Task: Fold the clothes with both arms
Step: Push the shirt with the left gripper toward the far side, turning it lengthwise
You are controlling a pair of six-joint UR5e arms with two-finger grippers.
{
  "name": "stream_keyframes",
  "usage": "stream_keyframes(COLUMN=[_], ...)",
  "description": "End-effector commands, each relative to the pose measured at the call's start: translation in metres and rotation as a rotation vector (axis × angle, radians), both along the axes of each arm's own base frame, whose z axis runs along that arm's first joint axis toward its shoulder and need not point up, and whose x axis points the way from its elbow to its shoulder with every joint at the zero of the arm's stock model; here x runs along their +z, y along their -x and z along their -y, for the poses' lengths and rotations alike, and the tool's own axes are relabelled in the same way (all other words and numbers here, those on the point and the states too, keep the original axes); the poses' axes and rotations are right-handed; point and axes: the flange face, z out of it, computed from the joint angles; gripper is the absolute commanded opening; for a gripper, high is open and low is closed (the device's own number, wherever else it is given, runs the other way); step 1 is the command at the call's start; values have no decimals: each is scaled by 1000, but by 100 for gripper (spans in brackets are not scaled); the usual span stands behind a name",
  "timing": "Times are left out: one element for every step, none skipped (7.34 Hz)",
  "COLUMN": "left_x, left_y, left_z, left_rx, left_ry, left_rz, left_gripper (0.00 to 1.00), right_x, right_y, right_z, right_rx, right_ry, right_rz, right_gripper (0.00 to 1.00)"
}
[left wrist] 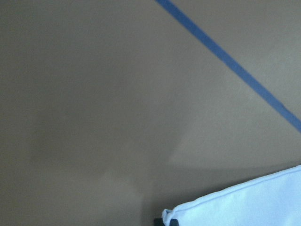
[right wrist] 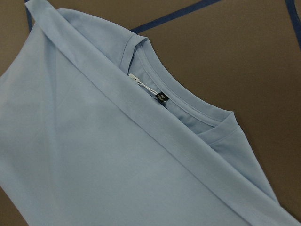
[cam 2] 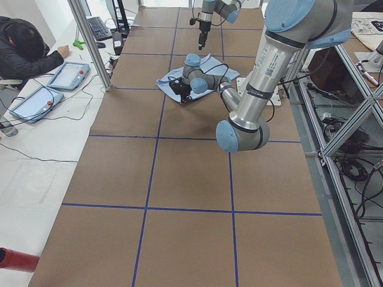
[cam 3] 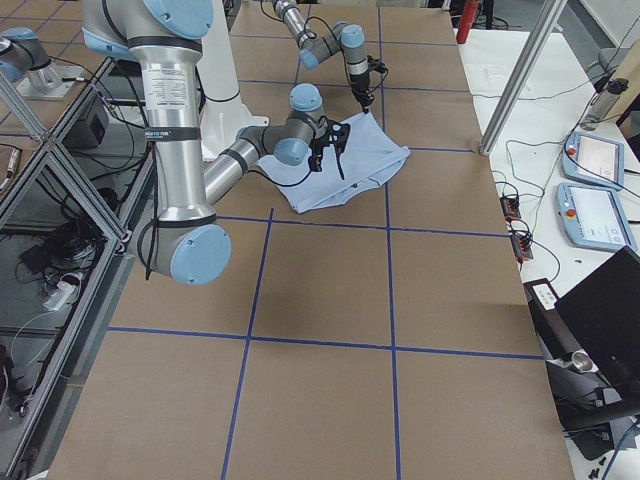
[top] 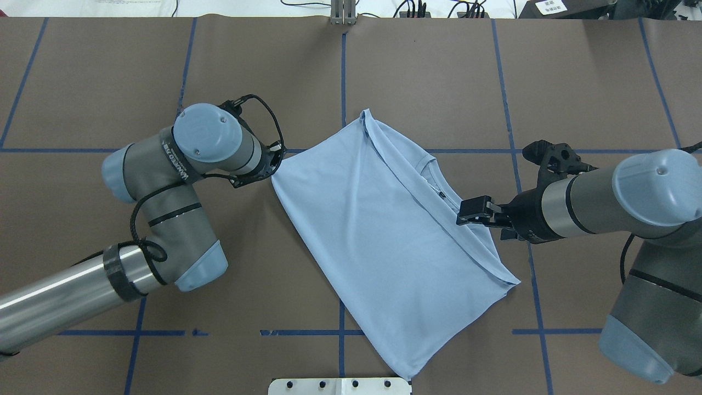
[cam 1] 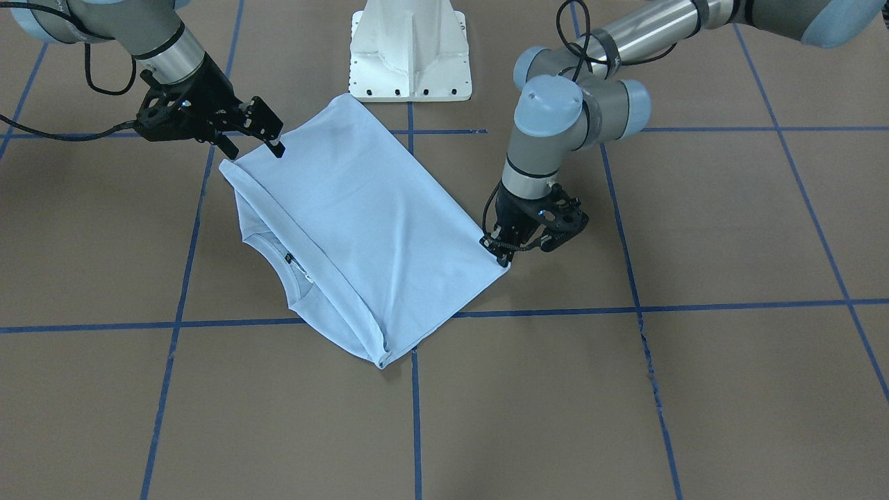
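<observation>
T-shirt [top: 384,230], folded, lies mid-worktop [top: 164,55], long axis slanting toward the robot-side edge. Our left end effector [cam 1: 501,255] pinches its leftward corner, and our right end effector [cam 1: 253,142] hangs wide apart over the opposite edge.

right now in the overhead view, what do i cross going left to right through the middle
left arm → left gripper → shirt → right gripper → right arm
</observation>
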Motion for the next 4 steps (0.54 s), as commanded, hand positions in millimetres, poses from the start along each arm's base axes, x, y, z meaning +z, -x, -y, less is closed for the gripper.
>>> stream_keyframes(left_x=[14,8,-2,-18], left_y=[1,-8,-20,-31], left_z=[92,113,130,139], left_rx=[27,26,18,15], left_ry=[-154,-261,-293,-318], left_rz=[55,25,42,19], left_gripper=[0,0,0,0], right_x=[2,3,2,4], right_y=[0,1,1,2], right_z=[2,2,4,6], right_rx=[3,4,7,21], right_ry=[2,3,1,-3], right_rz=[-4,-6,-5,-13], right_gripper=[100,100,100,100])
